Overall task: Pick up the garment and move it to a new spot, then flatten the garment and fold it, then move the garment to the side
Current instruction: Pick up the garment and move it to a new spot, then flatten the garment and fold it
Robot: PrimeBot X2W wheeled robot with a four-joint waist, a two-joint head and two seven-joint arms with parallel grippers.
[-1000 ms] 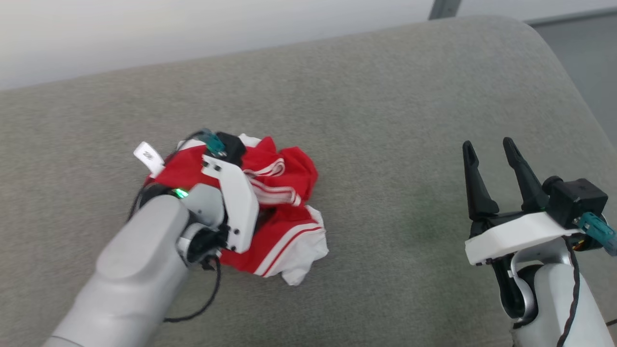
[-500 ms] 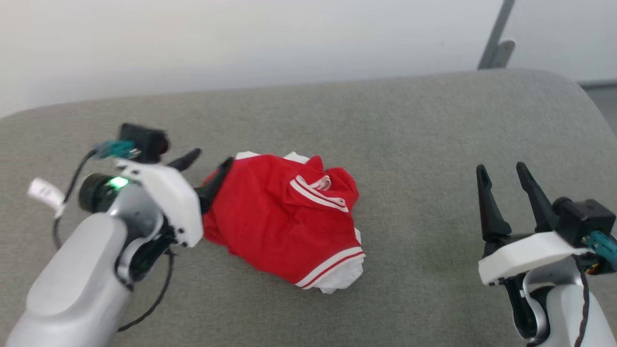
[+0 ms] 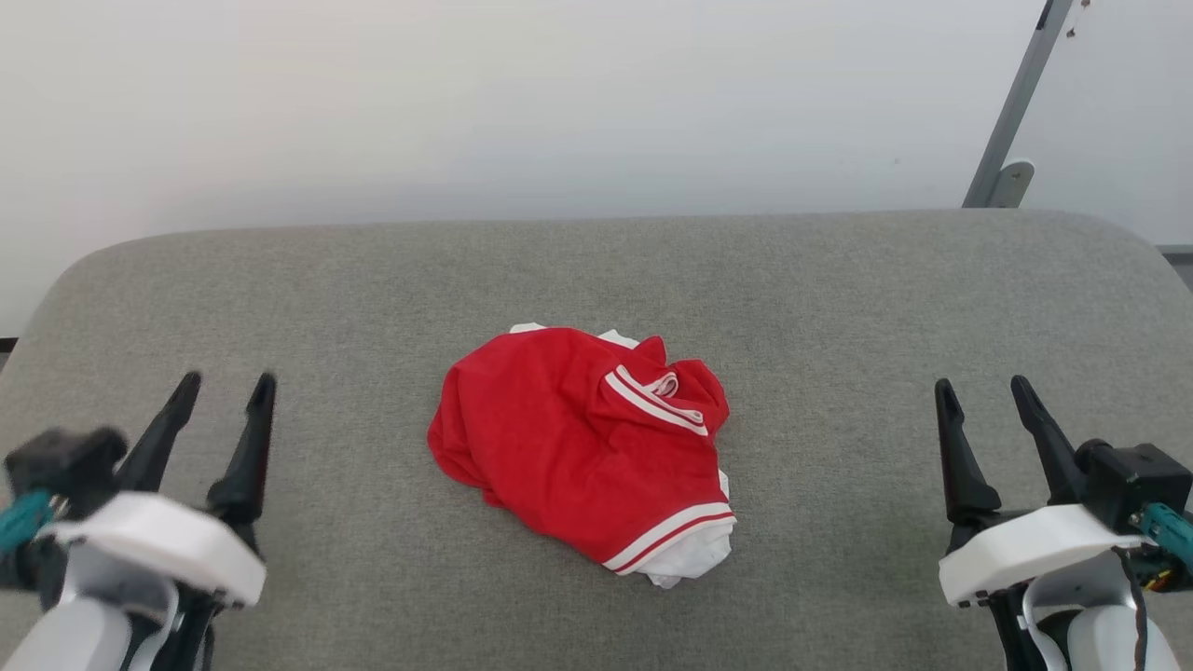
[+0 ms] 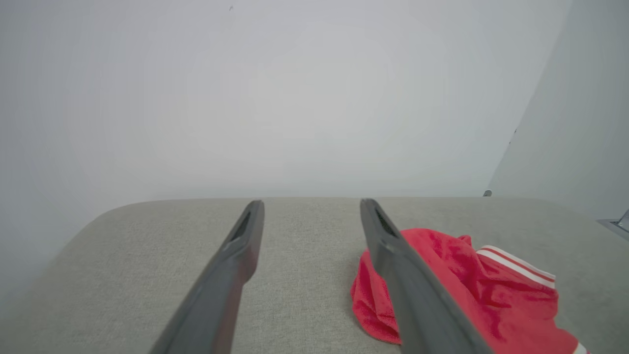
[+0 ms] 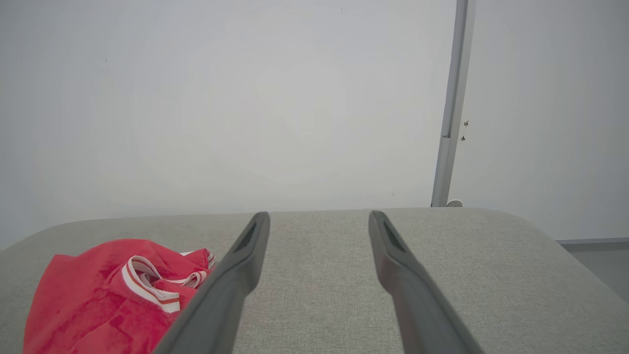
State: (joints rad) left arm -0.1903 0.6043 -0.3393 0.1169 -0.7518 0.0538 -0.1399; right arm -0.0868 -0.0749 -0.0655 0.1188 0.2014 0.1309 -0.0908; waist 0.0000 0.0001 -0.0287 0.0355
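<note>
While the garment lies bunched mid-cushion, well apart from your left gripper and right gripper, both spread wide and empty, you risk pinching several layers at once; lifted that way, it would likely hang balled up and resist flattening.

Head cam looks down from the near side; wrist cams sit low, left and right, facing the far wall, all sharing the garment.

You see a red garment with red-and-white striped trim, a heathered grey cushion, a white wall, your left gripper and right gripper black-fingered on white mounts
</note>
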